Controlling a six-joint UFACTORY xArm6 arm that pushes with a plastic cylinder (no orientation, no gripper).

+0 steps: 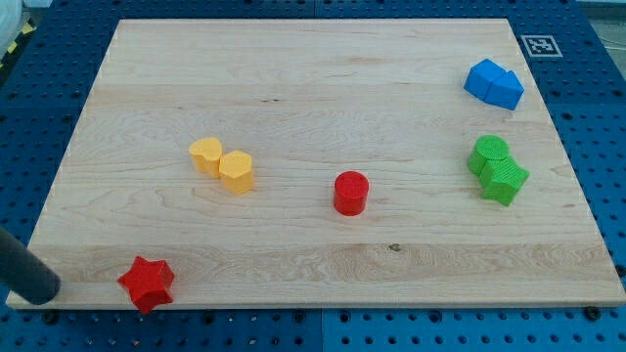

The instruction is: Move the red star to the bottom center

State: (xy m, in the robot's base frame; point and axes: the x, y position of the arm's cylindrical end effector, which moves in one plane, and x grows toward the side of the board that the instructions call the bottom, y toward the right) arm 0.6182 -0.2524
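Observation:
The red star (147, 284) lies near the board's bottom left corner, close to the bottom edge. My tip (41, 291) is at the view's bottom left, at the board's left corner, to the left of the red star with a gap between them. The dark rod runs off the view's left edge. A red cylinder (351, 193) stands right of the board's middle.
Two yellow blocks, (206, 154) a heart and a hexagonal one (236, 172), touch left of centre. Two blue blocks (494, 84) sit at the top right. Two green blocks, a cylinder (488, 154) and a ridged one (505, 181), sit at the right. The wooden board (313, 59) lies on a blue pegboard.

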